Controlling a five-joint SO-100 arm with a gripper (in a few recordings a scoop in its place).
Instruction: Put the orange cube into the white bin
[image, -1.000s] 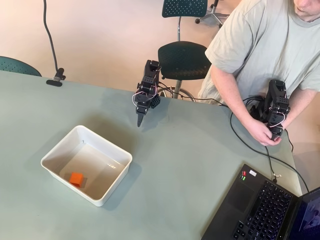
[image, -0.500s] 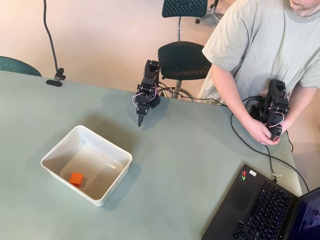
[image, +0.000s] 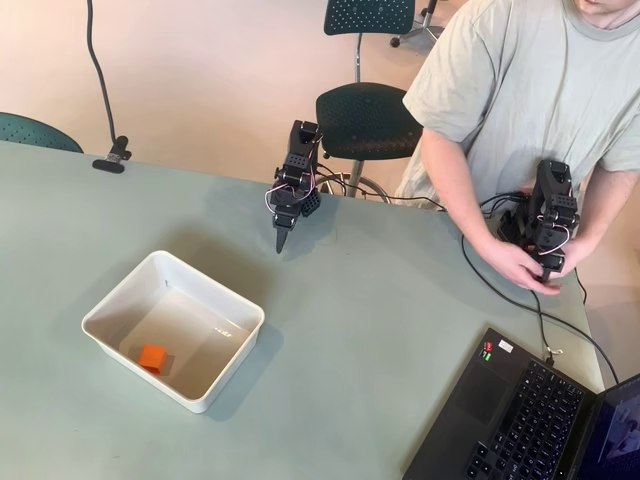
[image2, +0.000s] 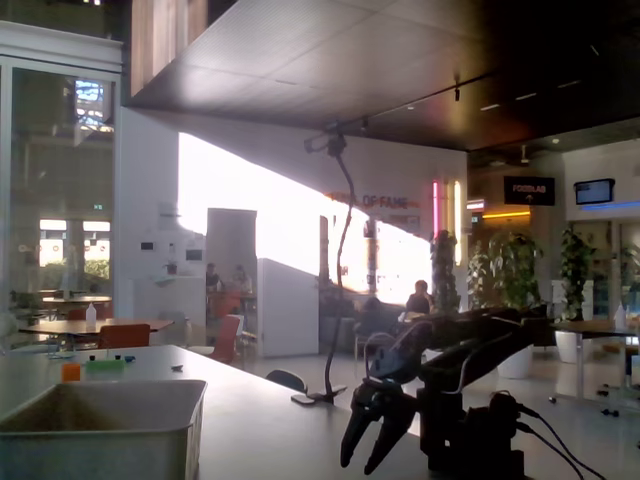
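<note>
The orange cube (image: 152, 357) lies on the floor of the white bin (image: 110, 300), near the bin's lower left corner in the overhead view. The bin stands on the left half of the grey-green table. My gripper (image: 279, 245) hangs at the table's far edge, well up and to the right of the bin, its tip pointing down at the tabletop. In the fixed view the bin (image2: 100, 430) is at the lower left, its inside hidden by the wall. There the gripper (image2: 356, 467) is a dark silhouette, its two fingers a little apart with nothing between them.
A laptop (image: 530, 420) sits at the table's lower right corner, with cables (image: 480, 270) running across the right side. A person (image: 530, 90) stands at the far right edge. A chair stands behind the arm. A clamp (image: 112, 158) grips the far left edge.
The person's hand and body shifted slightly at the right. Arm, cube and bin have not moved.
</note>
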